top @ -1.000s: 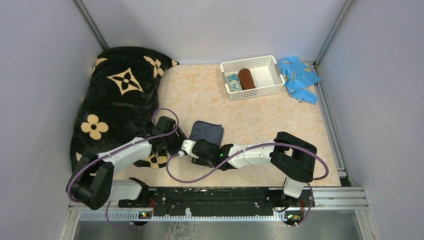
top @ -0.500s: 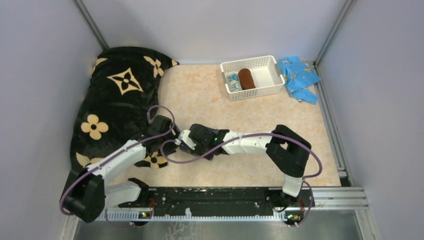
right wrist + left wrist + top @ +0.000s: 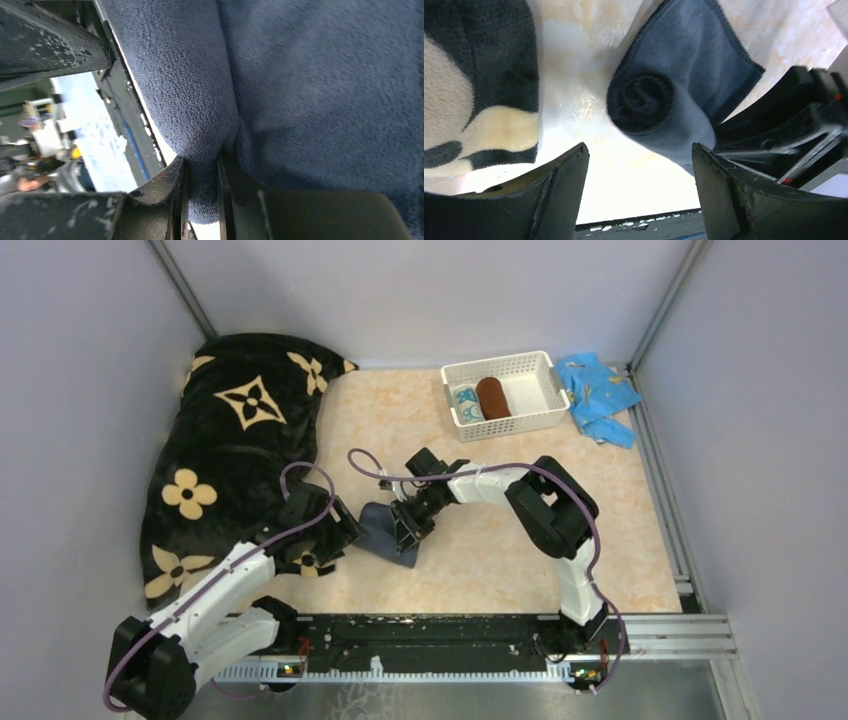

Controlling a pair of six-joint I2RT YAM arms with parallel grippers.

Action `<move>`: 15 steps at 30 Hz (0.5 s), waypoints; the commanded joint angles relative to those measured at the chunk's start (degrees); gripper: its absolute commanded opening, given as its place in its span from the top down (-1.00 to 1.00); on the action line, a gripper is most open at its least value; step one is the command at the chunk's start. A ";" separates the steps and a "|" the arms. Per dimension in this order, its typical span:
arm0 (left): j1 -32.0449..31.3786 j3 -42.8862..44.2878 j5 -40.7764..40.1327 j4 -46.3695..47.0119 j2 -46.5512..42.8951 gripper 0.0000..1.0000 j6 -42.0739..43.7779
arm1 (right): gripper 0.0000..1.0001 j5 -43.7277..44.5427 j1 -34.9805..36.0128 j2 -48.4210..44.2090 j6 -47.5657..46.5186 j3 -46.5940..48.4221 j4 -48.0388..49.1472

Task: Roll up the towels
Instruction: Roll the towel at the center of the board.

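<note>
R hand point(image 3: 201, 172) pinches fuzzy slate towel point(image 3: 325, 100).

The top camera sits above and behind me, looking down on the whole peach marbled tabletop point(image 3: 470, 560). My left wrist camera peers out between the fingers of my left end effector point(image 3: 640, 150), close on the rolled end of the dark slate grey-blue soft towel point(image 3: 684, 85). My right wrist camera, behind my right end effector point(image 3: 202, 175), is nearly against that towel, which all three views share.
</note>
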 commanded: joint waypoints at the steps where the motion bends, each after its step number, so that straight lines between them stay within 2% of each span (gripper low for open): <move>1: -0.23 -2.82 2.62 1.52 -0.96 -0.61 -2.69 | 0.70 -2.18 -2.54 4.47 4.12 -0.16 -4.66; 10: -0.23 -4.11 1.39 9.95 3.28 -0.62 -5.91 | 0.67 1.36 -2.79 6.79 3.93 2.82 -6.35; 15: -0.22 -4.37 0.60 11.58 -0.03 -0.62 -6.83 | 0.65 2.91 -2.75 6.92 3.37 3.58 -7.14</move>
